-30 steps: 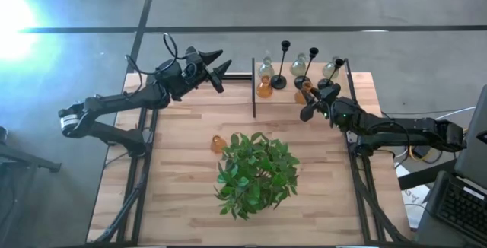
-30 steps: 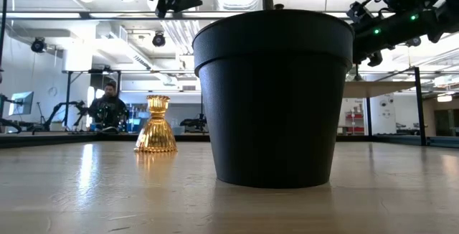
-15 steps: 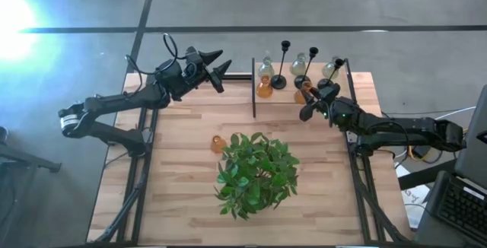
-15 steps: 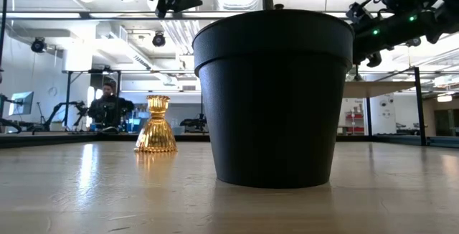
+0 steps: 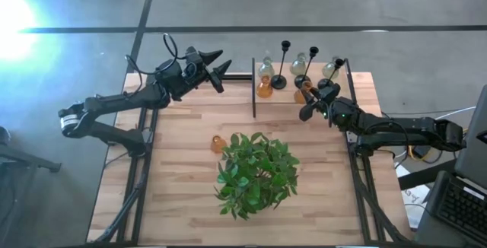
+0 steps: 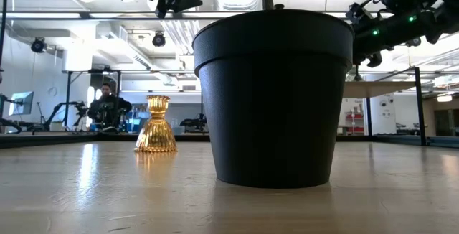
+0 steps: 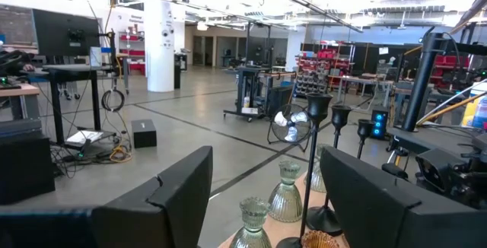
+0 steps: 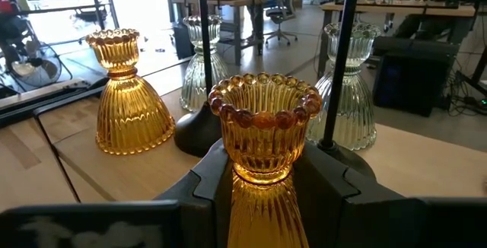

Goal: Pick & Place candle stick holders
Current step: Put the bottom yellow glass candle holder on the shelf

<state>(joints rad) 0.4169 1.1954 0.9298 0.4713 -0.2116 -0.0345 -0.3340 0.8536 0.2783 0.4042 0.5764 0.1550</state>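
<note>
One wooden table point(image 5: 183, 195), workshop beyond.

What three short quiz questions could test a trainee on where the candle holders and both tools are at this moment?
1. True or false: the right tool is shut on an amber glass candle holder.
2. Which thing stands alone on the table beside the potted plant?
A. a black candle stick
B. an amber glass candle holder
C. a clear glass candle holder
3. Fill in: the left tool is ____ and holds nothing.

Key
1. True; its fingers clamp the holder's ribbed body near the far group of holders.
2. B
3. open; it hangs above the table's far left part.
</note>
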